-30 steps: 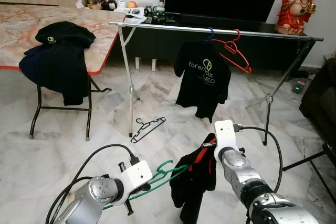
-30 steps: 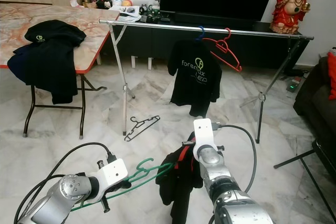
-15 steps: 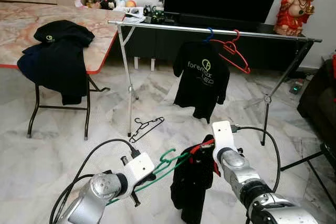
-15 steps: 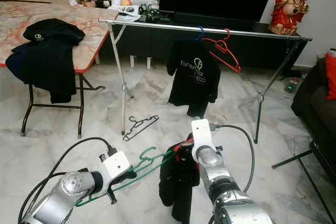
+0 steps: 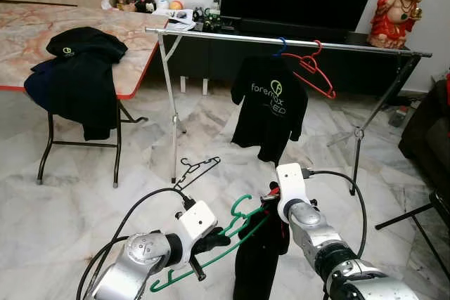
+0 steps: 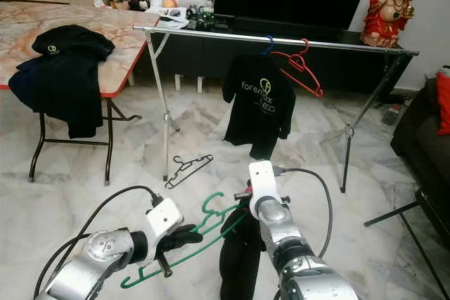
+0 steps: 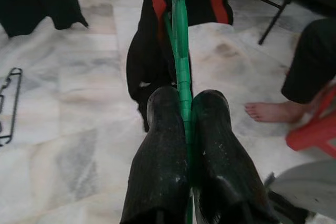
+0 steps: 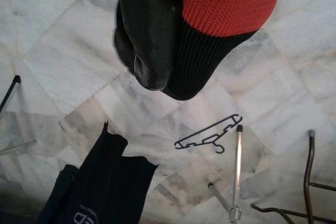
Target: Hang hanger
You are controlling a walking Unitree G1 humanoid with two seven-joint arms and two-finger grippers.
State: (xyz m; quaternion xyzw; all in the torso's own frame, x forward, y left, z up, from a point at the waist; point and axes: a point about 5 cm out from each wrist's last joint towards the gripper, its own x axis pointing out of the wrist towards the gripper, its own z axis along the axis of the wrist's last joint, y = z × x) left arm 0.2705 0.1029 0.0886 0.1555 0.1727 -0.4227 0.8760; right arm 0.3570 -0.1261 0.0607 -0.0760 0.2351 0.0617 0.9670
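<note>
While the left gripper (image 7: 186, 114) is clenched on the upper sloping arm of a green hanger (image 5: 232, 233), with the plastic pinched edge-on between its two black fingers (image 7: 160, 156), the hanger slants up across the space between the arms toward the right gripper (image 5: 275, 203), its hook (image 5: 240, 208) curling just beside that wrist's white housing. The right gripper is closed on a black garment with a red band (image 5: 259, 258), whose ribbed red-and-black collar (image 8: 220, 9) is bunched against its finger in the right wrist view; the cloth hangs limp below it, touching the green hanger's upper end. Ahead, across the marble floor (image 5: 84, 194), a metal clothes rail (image 5: 281, 41) on folding legs spans the room, well apart from both grippers. A black T-shirt with a green logo (image 5: 271, 107) hangs from it on a blue hanger (image 5: 280, 46), and an empty red hanger (image 5: 315, 72) hangs tilted just beside that. A black hanger (image 5: 196, 171) lies flat on the floor near the rail's left leg (image 5: 172, 114), between the robot and the rail. To the left a folding table with a marble-pattern top (image 5: 105, 26) carries dark shirts (image 5: 74, 79) draped over its edge. Behind the rail stand a dark TV console (image 5: 295, 61) and a red laughing Buddha figure (image 5: 395, 10). A person's bare foot (image 7: 265, 111) rests on the floor near a red plastic stool (image 7: 315, 132) in the left wrist view.
</note>
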